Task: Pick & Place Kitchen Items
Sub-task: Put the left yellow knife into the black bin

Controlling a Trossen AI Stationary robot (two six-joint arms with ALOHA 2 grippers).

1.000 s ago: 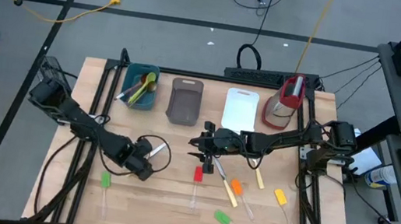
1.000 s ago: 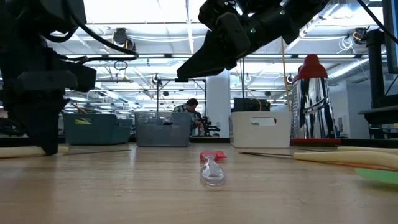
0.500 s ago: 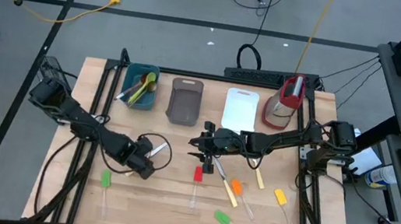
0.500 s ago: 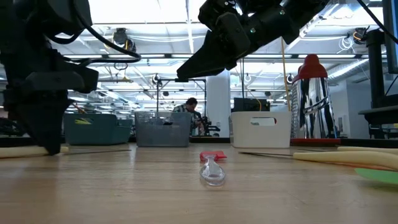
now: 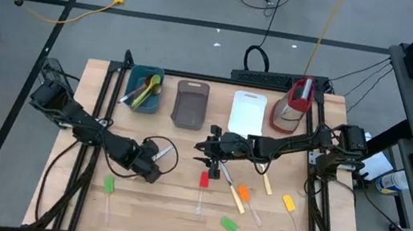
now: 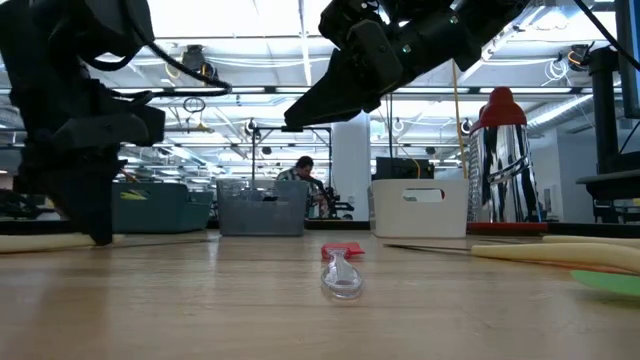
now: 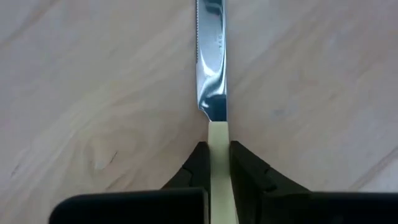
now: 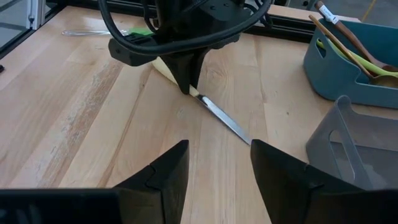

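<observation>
My left gripper (image 5: 151,166) is shut on a pale-handled knife (image 7: 211,68) that lies on the table left of centre. The knife's blade (image 8: 225,122) points toward the far right. My right gripper (image 5: 210,153) hangs open and empty above the table's middle, clear of the utensils. A red spatula (image 5: 203,181), an orange spatula (image 5: 243,194), a yellow spatula (image 5: 289,202), two green spatulas (image 5: 230,226) and a second pale-handled knife (image 5: 233,194) lie flat on the table. My left gripper pinches the knife's pale handle (image 7: 218,134) between its two fingers, close to where the blade begins. The fingers come from above, pointing down, and lie across the knife. The blade (image 7: 211,62) lies flat on the table, and the handle's free end (image 8: 163,67) reaches out behind the fingers.
A teal tub (image 5: 131,103) with several utensils, a grey tub (image 5: 188,119) and a white tub (image 5: 245,129) stand in a row at the far edge. A red-and-silver grater (image 5: 293,105) stands to their right. A cable loop (image 5: 155,145) lies by my left gripper.
My left gripper has shifted a little toward the table's right, staying low at the knife. My right gripper has kept still.
</observation>
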